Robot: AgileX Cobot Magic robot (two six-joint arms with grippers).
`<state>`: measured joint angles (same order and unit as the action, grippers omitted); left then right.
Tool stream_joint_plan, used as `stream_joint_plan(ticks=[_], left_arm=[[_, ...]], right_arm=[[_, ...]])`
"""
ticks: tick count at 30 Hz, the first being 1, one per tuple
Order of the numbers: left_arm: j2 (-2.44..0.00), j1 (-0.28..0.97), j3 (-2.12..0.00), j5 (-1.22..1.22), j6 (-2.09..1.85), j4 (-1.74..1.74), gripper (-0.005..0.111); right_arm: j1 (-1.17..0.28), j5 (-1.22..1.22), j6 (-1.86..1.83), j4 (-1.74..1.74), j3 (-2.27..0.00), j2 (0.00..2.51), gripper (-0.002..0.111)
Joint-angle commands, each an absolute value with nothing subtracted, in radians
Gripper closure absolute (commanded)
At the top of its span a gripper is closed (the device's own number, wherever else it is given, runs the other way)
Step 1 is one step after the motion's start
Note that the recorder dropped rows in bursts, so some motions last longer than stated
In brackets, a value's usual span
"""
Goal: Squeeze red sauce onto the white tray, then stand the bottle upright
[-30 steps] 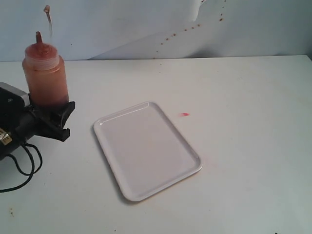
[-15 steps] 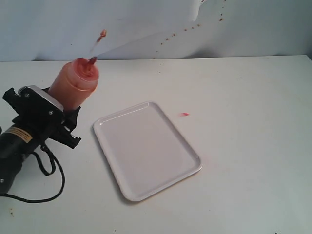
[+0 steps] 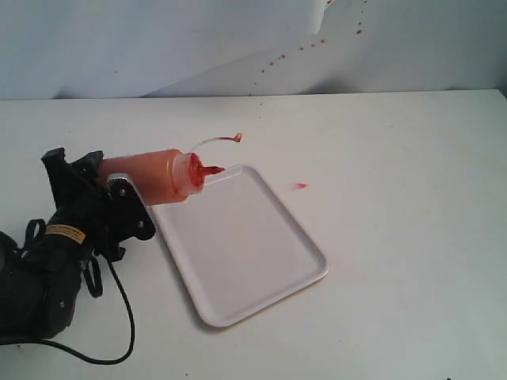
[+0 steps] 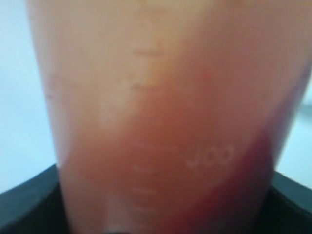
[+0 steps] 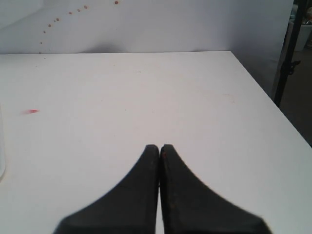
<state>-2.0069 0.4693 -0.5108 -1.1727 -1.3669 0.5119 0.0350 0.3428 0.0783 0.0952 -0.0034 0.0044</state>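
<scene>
My left gripper (image 3: 104, 185) is shut on the lower body of the bottle (image 3: 158, 176), which lies tipped almost level. Its red nozzle (image 3: 212, 169) pointing right over the far-left corner of the white tray (image 3: 238, 245). The thin tethered cap (image 3: 236, 138) hangs out above the nozzle. The tray's surface shows plain white. In the left wrist view the bottle (image 4: 161, 97) fills the picture, with darker red sauce (image 4: 253, 180) pooled along one side and black fingers (image 4: 24, 204) at the edges. My right gripper (image 5: 159, 148) is shut on nothing over bare table, outside the exterior view.
A tiny pinkish-red speck (image 3: 300, 186) lies on the table right of the tray, also in the right wrist view as a speck (image 5: 31, 111). Brown spatter marks (image 3: 301, 49) dot the back wall. The left arm's black cable (image 3: 119, 317) loops near the front. The table's right edge (image 5: 273, 102) shows.
The left gripper has swung the bottle from upright at the far left down to nearly level and moved it right, bringing the nozzle over the tray's corner.
</scene>
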Motion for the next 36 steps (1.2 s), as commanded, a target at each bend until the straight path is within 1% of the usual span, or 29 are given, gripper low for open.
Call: stream_joint_plan(ticks=[1,5,15,25,30,36], left_arm=[[-2.026,0.478,-0.558,-1.221,-1.517,0.537,0.107],[-2.026,0.478,-0.600,-1.221,-1.771,0.582,0.107],[-2.026,0.478,-0.696,-1.221,-2.096,0.584,0.107],[-1.960,0.478,-0.725,-1.221,-2.094,0.550,0.107],[-1.903,0.478,-0.690,-1.221,-2.094,0.536,0.107],[-1.881,0.489,-0.660,-1.221,-2.094,0.596,0.107]], right_arm=[[0.041,0.341,0.080,0.098,0.000,0.000,0.108],[0.041,0.341,0.080,0.098,0.000,0.000,0.108],[0.041,0.341,0.080,0.098,0.000,0.000,0.108],[0.041,0.341,0.080,0.098,0.000,0.000,0.108],[0.041,0.341,0.080,0.098,0.000,0.000,0.108],[0.041,0.341,0.080,0.098,0.000,0.000,0.108]])
